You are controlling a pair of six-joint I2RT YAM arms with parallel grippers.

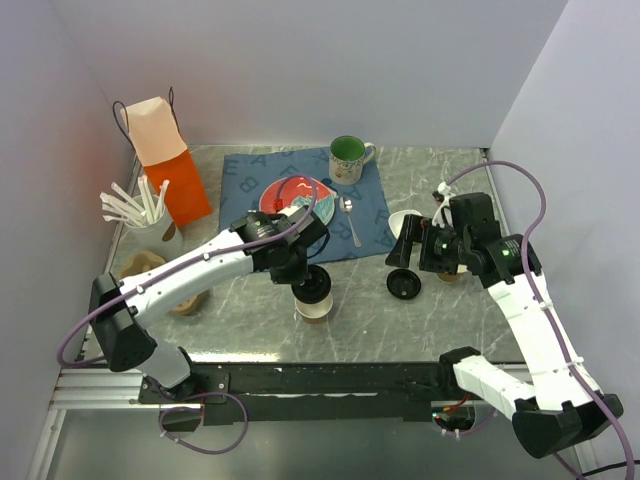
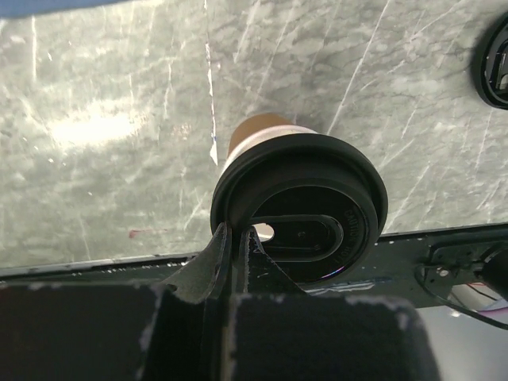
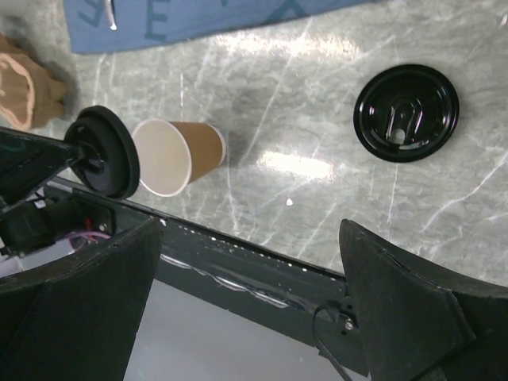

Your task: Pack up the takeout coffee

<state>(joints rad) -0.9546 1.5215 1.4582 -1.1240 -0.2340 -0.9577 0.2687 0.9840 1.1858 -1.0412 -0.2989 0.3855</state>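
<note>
The takeout coffee's brown paper cup [image 1: 314, 306] [image 3: 198, 149] stands upright near the table's front edge. In the right wrist view its pale mouth is uncovered. My left gripper [image 1: 303, 268] [image 2: 236, 232] is shut on the rim of its round black lid [image 2: 305, 198] [image 3: 103, 152]. It holds the lid slightly tilted, just above the cup's rim, and only a strip of the cup [image 2: 258, 131] shows beneath it in the left wrist view. To the right, my right gripper [image 1: 403, 247] [image 3: 250, 238] is open wide with nothing between its fingers.
A separate flat black lid [image 1: 403, 285] [image 3: 406, 113] lies right of the cup. A pale lidless cup [image 1: 405, 222] sits by the right gripper. At the back are an orange bag [image 1: 165, 160], a green mug [image 1: 348, 155], a red plate [image 1: 295, 193] on a blue cloth [image 1: 240, 175], and a spoon [image 1: 352, 222].
</note>
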